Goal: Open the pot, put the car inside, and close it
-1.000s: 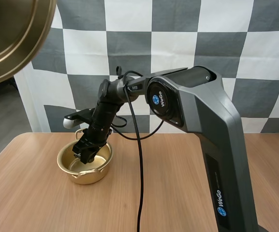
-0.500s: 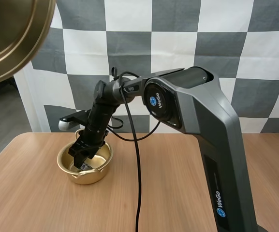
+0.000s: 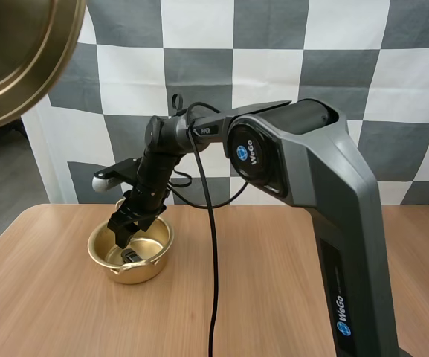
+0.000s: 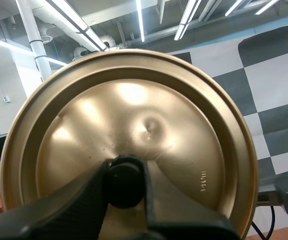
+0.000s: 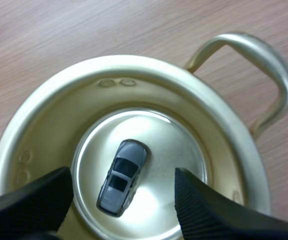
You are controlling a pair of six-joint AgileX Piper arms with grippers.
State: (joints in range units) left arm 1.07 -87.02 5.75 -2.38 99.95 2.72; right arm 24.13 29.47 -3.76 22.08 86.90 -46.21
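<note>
The wooden table (image 3: 50, 312) bears one open gold pot (image 3: 147, 269), toward its left.

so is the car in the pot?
In: the car lies on the pot floor, loose between the open jaws of the right gripper.

The right claw (image 5: 123, 175) hangs over the gold pot (image 5: 44, 115) on the wooden bench (image 5: 59, 30), fingers (image 5: 208, 210) spread well apart. A small grey car (image 5: 123, 176) lies on the pot's floor, touching neither finger.

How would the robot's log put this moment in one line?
car: in pot | right gripper: open above pot | left gripper: holds lid aloft | pot: uncovered
</note>
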